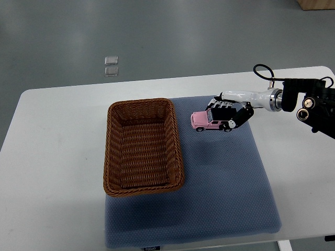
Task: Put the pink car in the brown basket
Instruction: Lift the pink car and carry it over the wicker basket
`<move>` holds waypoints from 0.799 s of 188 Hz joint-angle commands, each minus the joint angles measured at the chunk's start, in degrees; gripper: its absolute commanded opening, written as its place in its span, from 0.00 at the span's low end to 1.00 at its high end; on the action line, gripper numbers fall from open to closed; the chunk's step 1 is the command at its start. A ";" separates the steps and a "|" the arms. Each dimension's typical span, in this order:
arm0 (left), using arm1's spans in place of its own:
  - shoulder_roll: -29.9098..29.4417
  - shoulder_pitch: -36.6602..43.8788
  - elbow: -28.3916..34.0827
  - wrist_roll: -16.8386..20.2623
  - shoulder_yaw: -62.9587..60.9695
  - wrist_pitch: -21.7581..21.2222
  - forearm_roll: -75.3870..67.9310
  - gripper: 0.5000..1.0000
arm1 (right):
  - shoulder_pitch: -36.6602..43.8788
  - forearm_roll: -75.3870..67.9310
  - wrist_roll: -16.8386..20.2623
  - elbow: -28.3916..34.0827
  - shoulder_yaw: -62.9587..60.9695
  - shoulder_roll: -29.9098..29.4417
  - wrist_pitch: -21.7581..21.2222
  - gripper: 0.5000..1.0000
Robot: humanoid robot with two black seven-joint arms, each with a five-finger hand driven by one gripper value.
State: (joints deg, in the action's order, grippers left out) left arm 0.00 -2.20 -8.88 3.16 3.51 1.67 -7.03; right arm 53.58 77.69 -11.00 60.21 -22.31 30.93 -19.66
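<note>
The pink toy car [205, 121] is over the blue mat [225, 178], just right of the brown wicker basket [143, 146]. My right hand [230, 112] comes in from the right edge and its black and white fingers are curled around the car's right end and roof. I cannot tell whether the car rests on the mat or hangs just above it. The basket is empty and stands on the mat's left part. The left arm is out of view.
The mat lies on a white table [52, 157]. Two small clear squares [111, 66] lie on the grey floor beyond the table's far edge. A wooden object [316, 4] shows at the top right corner.
</note>
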 commanded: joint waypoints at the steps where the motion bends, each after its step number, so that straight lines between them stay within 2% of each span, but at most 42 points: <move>1: 0.00 0.00 0.01 0.01 0.01 0.08 0.00 1.00 | 3.02 -0.17 -0.78 0.08 -0.10 -0.17 -1.78 0.00; 28: 0.00 0.00 0.01 0.01 0.01 0.08 0.00 1.00 | 7.50 -0.52 -1.31 0.35 -0.19 -1.75 -3.10 0.00; 100: 0.00 0.00 -0.08 0.01 0.01 0.00 0.00 1.00 | 11.37 -3.51 -0.78 -0.79 2.63 -15.73 -2.40 0.00; 121: 0.00 0.00 -0.08 0.01 0.01 0.00 0.00 1.00 | 13.04 -3.07 -0.69 -1.94 7.54 -18.36 0.41 0.00; 150: 0.00 0.00 0.01 0.01 0.01 0.00 0.00 1.00 | 14.97 -3.07 -0.61 -3.52 11.68 -21.27 2.17 0.00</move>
State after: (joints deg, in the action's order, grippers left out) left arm 0.00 -2.20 -8.89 3.16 3.52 1.69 -7.03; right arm 67.37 74.58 -11.68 57.66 -12.81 11.56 -18.58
